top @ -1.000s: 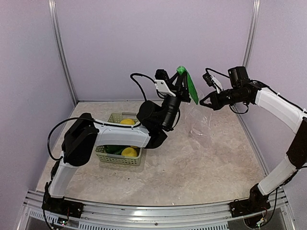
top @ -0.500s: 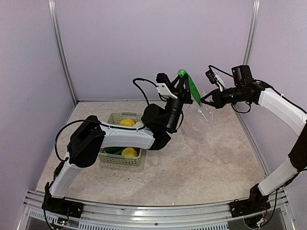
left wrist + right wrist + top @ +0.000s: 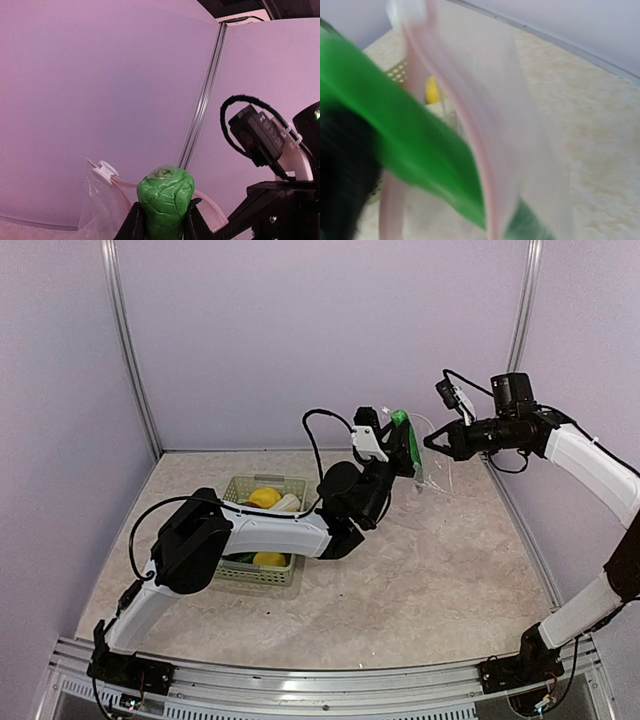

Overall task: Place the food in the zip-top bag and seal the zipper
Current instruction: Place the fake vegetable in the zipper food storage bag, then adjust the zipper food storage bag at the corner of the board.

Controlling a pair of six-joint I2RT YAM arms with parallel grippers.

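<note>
— What is the overhead camera giving you?

— The left gripper [image 3: 400, 442] is reaching up over the far side of the worktop [image 3: 430, 580], its jaws clamping a green leafy piece [image 3: 402, 420]. The right gripper [image 3: 432, 440] is facing it. Its jaws are closed on the mouth edge of the zip-top bag [image 3: 440, 468], which is hanging above the worktop.

— And the rest of the food?

— Two lemons [image 3: 264, 497] are lying in the basket [image 3: 243, 573], well apart from the bag. The left wrist camera is not showing them at all.

— What are the wrist cameras adding?

— The left one is looking along the leafy piece, which is pinched between both jaws. The zipper [image 3: 212, 209] is curving just behind it, with a white slider [image 3: 104, 170] at one end. The right one is blurring badly, but it is showing the green piece crossing the pinkish strip. The piece's lower end is looking dulled, as if behind clear plastic. The overhead view is too small to tell that.
</note>
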